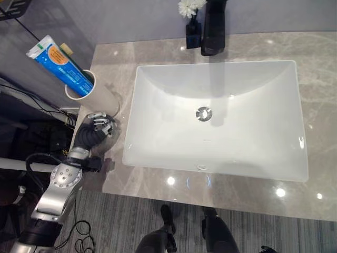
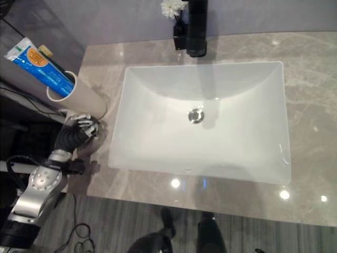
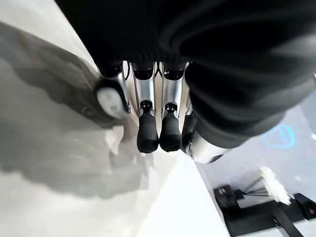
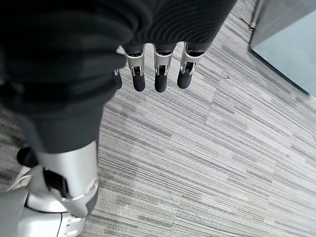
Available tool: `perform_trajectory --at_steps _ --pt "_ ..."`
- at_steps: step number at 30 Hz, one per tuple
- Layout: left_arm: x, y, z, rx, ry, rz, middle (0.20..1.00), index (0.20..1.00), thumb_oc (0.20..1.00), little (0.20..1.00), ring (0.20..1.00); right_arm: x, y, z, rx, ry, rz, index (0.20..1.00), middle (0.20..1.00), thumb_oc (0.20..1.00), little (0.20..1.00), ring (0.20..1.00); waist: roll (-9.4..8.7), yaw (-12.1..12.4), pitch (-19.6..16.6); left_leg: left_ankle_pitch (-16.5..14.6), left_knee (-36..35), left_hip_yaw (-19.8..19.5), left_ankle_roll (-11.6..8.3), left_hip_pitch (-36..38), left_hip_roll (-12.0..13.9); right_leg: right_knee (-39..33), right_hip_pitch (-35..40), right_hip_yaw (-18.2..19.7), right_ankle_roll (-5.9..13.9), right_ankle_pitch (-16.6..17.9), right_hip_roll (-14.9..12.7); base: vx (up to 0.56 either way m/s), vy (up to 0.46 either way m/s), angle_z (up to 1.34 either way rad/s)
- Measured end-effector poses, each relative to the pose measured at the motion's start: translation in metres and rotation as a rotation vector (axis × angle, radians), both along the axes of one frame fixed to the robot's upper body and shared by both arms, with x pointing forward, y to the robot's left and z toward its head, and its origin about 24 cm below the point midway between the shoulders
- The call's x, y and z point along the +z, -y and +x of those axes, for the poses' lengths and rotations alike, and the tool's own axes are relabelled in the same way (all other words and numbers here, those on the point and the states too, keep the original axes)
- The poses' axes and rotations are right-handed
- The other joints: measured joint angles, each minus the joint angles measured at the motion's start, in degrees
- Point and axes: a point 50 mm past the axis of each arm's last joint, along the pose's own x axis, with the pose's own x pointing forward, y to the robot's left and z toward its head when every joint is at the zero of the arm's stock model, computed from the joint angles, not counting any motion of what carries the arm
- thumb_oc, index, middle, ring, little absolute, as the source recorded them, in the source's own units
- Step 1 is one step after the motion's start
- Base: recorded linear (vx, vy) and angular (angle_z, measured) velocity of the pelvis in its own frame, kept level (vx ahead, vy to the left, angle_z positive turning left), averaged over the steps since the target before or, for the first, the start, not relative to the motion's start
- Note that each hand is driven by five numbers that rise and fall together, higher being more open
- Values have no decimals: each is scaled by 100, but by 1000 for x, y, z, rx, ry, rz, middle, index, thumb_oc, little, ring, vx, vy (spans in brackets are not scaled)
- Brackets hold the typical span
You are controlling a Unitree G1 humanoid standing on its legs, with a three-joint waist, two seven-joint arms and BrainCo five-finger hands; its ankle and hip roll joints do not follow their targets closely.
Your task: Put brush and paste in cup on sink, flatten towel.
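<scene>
A white cup (image 1: 80, 91) stands at the counter's far left corner. A blue and white toothpaste tube (image 1: 57, 62) leans out of it, and a toothbrush (image 1: 67, 52) pokes up behind the tube. My left hand (image 1: 99, 125) rests on the counter's left edge, just in front of the cup and apart from it. Its fingers (image 3: 148, 134) are curled shut and hold nothing. My right hand (image 4: 158, 74) hangs over the grey striped floor with loose, empty fingers.
A white rectangular sink basin (image 1: 158, 79) fills the middle of the marble counter (image 1: 316, 121). A black faucet (image 1: 213, 31) and a small dark vase with white flowers (image 1: 192, 21) stand behind it. Bare marble lies right of the basin.
</scene>
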Motion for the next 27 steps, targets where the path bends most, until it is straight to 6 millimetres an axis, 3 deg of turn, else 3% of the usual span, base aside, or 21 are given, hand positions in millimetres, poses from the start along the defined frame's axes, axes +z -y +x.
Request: perform_trajectory --at_steps 7,17,27 --pt "6 -7 11 60 21 -15 200 200 200 200 200 0 0 1 -26 10 -5 1000 1000 1000 1000 1000 -91 -135 -8 3 -2 38 -11 9 35 -2 -12 58 7 -14 43 38 -16 -3" --pt "0 -12 7 97 6 -24 200 200 200 200 200 -6 -11 -5 -33 -11 24 1000 1000 1000 1000 1000 -471 -171 -335 -13 -1 115 -34 21 86 -3 -40 115 -21 -18 104 17 -16 -3" --pt "-25 -29 -18 146 -89 -17 200 200 200 200 200 -6 -12 -6 -34 -12 26 1000 1000 1000 1000 1000 -414 -133 -579 -14 -3 107 -41 16 88 -9 -39 112 -32 -22 106 0 0 0"
